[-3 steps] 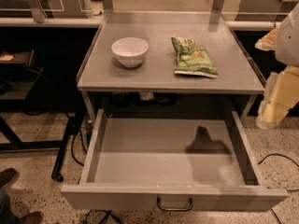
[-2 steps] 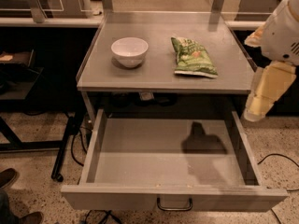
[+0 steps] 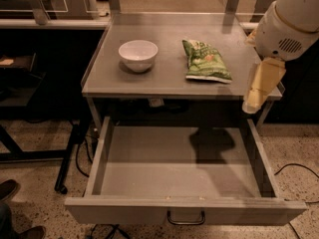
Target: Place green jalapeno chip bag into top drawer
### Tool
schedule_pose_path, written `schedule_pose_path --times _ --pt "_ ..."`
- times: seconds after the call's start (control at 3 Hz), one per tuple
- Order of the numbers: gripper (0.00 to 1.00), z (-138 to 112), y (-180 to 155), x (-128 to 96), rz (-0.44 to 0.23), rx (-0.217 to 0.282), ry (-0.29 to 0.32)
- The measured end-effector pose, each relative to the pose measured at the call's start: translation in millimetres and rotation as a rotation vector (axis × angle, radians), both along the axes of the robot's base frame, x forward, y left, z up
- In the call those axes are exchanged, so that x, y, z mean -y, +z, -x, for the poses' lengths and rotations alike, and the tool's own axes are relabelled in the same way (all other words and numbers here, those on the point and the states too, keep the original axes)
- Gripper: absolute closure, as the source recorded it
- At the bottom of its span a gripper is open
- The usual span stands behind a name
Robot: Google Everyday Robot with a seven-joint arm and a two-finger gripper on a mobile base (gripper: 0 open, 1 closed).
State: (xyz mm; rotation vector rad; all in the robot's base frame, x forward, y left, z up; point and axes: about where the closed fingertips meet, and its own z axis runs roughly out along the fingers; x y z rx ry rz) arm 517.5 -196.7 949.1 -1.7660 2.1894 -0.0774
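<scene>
One cam only, so no 2nd view to overlap w/. It sits high in front of the table (image 3: 164, 78), tilted steeply down & fwd, fairly close. The open drawer (image 3: 169, 173) fills the lower frame, w/ floor (image 3: 294, 146) at the edges. The arm (image 3: 291, 24) is at upper right, w/ the gripper (image 3: 254, 101) hanging by the table's right edge.

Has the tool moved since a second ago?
Yes. The tool has shifted left, from beyond the table to over its right edge, closer to the chip bag.
</scene>
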Motion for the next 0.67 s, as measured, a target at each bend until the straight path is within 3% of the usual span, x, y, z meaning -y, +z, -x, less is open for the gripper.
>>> schedule_pose_path --times 0.33,0.67 --pt "0.00 -23.0 -8.9 -6.6 0.002 0.004 0.008" --pt "0.00 -62.2 -25.6 -13.5 0.028 -0.015 0.006"
